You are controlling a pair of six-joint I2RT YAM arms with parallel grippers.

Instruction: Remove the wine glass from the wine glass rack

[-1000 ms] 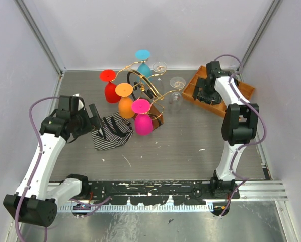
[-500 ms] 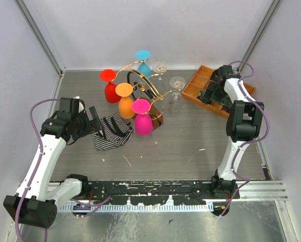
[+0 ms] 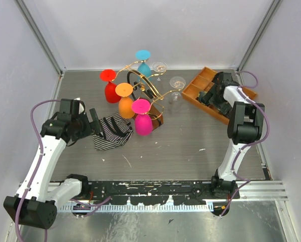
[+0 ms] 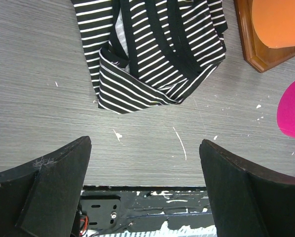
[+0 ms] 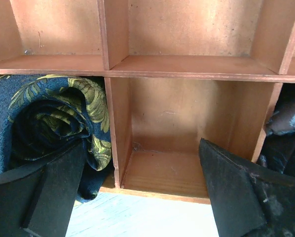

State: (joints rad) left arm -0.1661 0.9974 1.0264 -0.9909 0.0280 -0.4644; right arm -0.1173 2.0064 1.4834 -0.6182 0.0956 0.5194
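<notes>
The wine glass rack [image 3: 143,86] is a gold wire stand on a brown wooden base [image 3: 155,112] at the middle back. Red [image 3: 110,89], orange [image 3: 126,103], pink [image 3: 142,121] and cyan [image 3: 143,64] glasses hang on it upside down. Two clear wine glasses [image 3: 176,85] hang on its right side. My left gripper [image 3: 96,122] is open and empty, well above the table left of the rack, by a striped cloth [image 3: 113,132]. In the left wrist view the gripper [image 4: 145,182] faces the cloth [image 4: 157,49], the base corner [image 4: 258,49] and the pink glass [image 4: 293,116]. My right gripper [image 3: 211,97] is open and empty over the orange-brown tray [image 3: 195,85].
In the right wrist view my open gripper [image 5: 142,187] faces an empty compartment of the tray [image 5: 177,69]. A rolled navy and gold cloth [image 5: 54,123] fills the compartment to its left, and a dark cloth [image 5: 285,133] the one to its right. Walls enclose the table on three sides.
My right arm's wrist has swung to the right along the tray, uncovering the tray's left end. My left arm has barely moved. The glasses and rack have not moved.
</notes>
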